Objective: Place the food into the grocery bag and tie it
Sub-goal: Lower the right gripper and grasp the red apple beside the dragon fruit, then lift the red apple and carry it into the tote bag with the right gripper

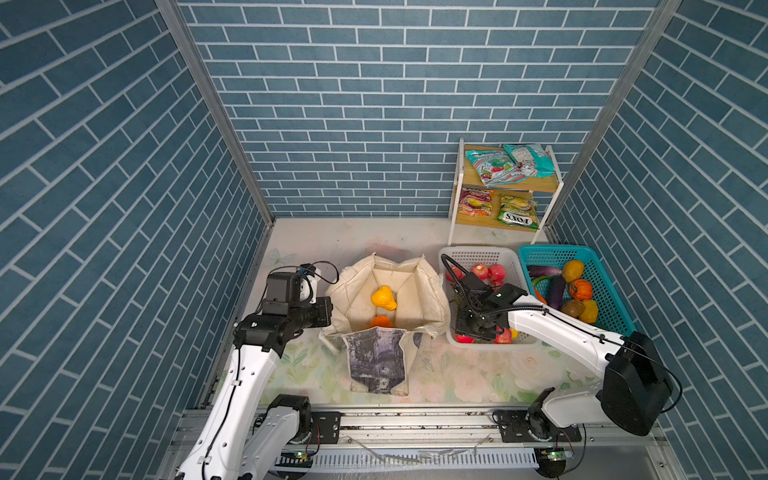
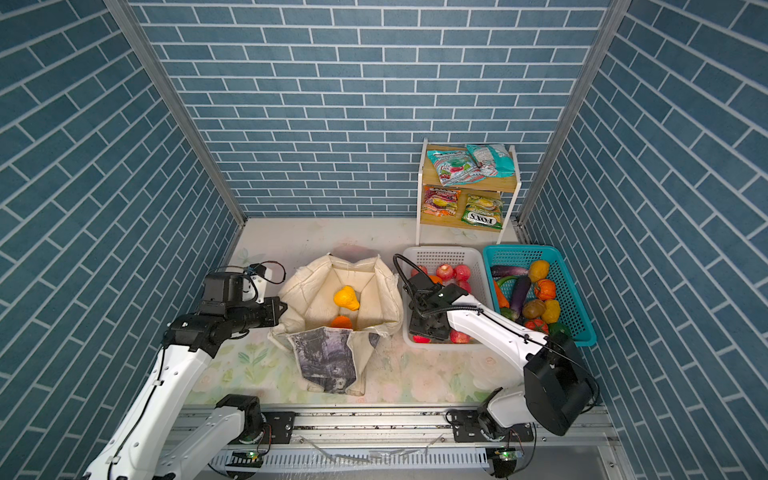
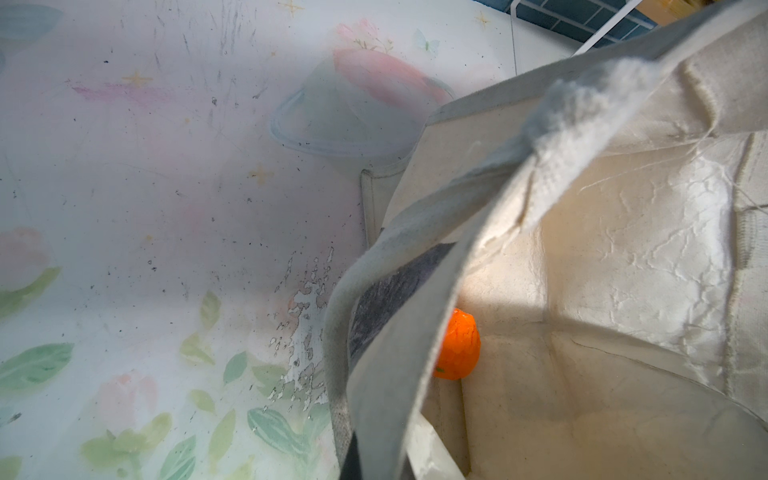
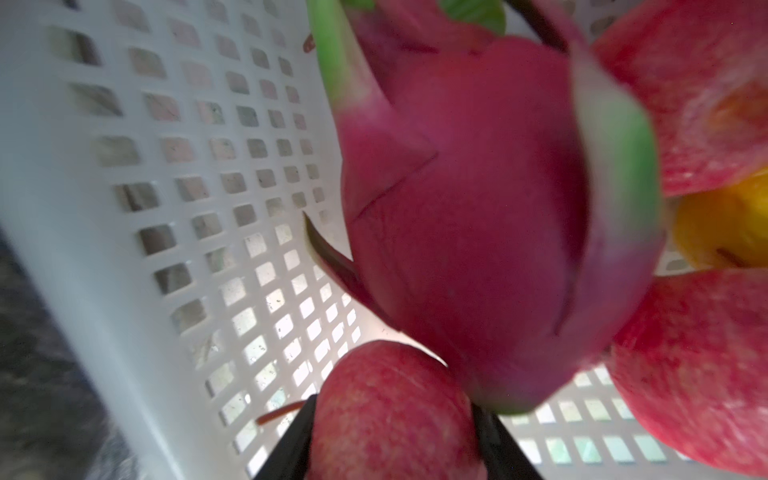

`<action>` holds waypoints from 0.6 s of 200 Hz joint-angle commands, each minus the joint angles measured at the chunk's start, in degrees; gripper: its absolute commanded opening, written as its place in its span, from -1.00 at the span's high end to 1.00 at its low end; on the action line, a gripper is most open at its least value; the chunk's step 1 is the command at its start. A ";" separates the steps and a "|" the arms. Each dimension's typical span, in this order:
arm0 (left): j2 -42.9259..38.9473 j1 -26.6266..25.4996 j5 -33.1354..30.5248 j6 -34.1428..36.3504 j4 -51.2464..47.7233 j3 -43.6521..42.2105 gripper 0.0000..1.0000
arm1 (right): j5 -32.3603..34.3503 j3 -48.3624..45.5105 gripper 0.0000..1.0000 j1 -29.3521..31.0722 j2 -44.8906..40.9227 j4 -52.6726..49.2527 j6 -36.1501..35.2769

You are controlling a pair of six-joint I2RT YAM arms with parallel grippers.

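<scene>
The cream grocery bag (image 1: 419, 291) (image 2: 374, 286) stands open in both top views, with a yellow fruit (image 1: 383, 298) and an orange (image 1: 380, 321) (image 3: 457, 345) inside. At the bag's left rim, my left gripper (image 1: 330, 309) (image 3: 386, 465) is shut on the fabric, which runs down into its jaws in the left wrist view. My right gripper (image 1: 476, 330) (image 4: 394, 405) reaches down into the white basket (image 1: 478, 253). Its two black fingers press either side of a red apple (image 4: 390, 436). A pink dragon fruit (image 4: 478, 228) lies just beyond it.
A teal basket (image 1: 552, 251) at the right holds an aubergine, oranges and yellow fruit. Behind the baskets a small wooden shelf (image 1: 507, 187) carries teal snack packets (image 1: 492, 166) and other packets below. More red apples lie in the white basket. Blue brick walls close three sides.
</scene>
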 commanded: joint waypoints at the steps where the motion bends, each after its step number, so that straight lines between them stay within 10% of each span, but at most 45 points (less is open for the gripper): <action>1: -0.78 0.42 -0.28 0.38 0.64 -0.77 1.00 | 1.32 0.70 0.19 -0.40 -3.26 -2.21 1.22; 120: -0.85 0.42 -0.30 0.39 0.64 -0.76 1.00 | 5.04 24.01 0.12 -0.68 -6.64 -9.57 -9.23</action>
